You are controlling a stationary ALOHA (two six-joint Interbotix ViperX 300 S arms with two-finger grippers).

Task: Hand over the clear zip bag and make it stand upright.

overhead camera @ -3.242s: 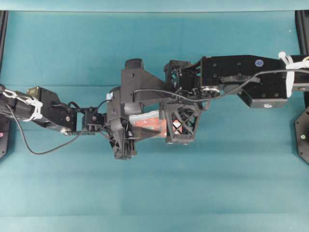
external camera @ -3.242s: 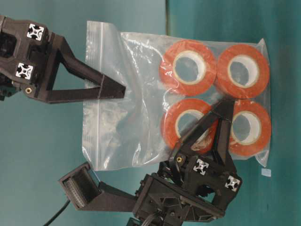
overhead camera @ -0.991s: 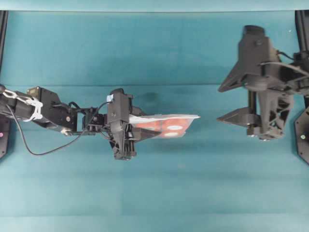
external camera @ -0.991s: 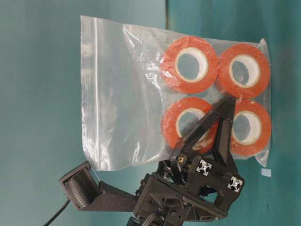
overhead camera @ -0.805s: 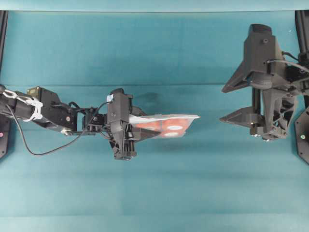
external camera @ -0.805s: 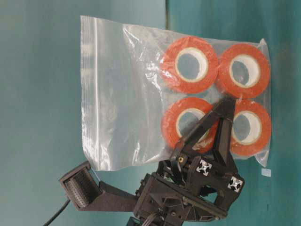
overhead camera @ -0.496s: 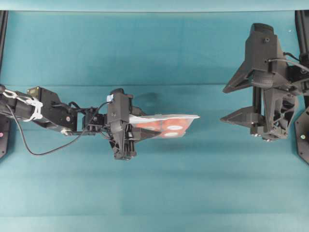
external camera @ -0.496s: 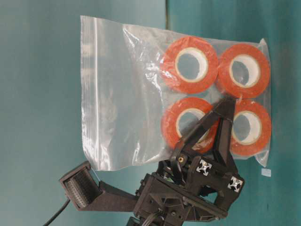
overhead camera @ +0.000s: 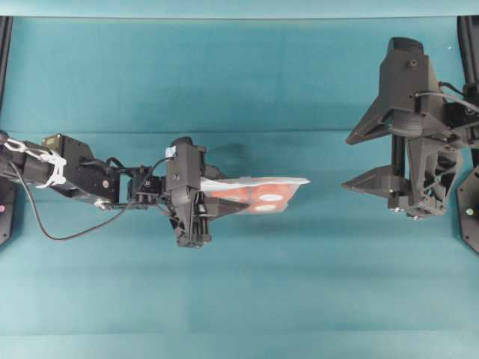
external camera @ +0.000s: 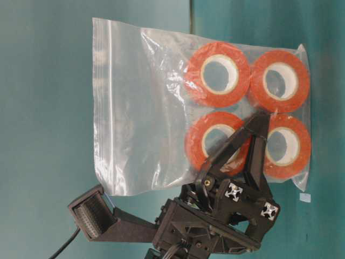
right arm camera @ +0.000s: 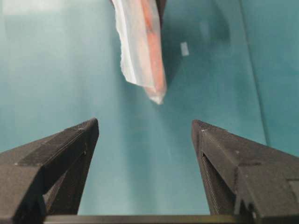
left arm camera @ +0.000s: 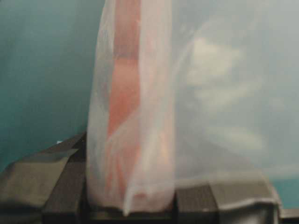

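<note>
Bag position: clear zip bag (overhead camera: 254, 196) hangs edge-on above the teal table (overhead camera: 247, 299), near centre.
Left gripper (overhead camera: 196, 206): clenched on the bag's roll-filled end.
Right gripper (overhead camera: 389, 161): jaws spread wide, empty, well apart from the bag.
Step advice: lower the roll-weighted edge squarely onto the table before releasing; judged prone to tipping.
Materials: thin, crinkly transparent film; four rigid orange-red tape rolls (external camera: 218, 75) with white cores.

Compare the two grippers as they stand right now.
The left gripper is shut on the clear zip bag, pinching it by the tape-roll end; the right gripper stands open and holds nothing. The left sits near the table's middle with the bag jutting from it, while the right is off at the edge, apart from the bag. Both are black.
</note>
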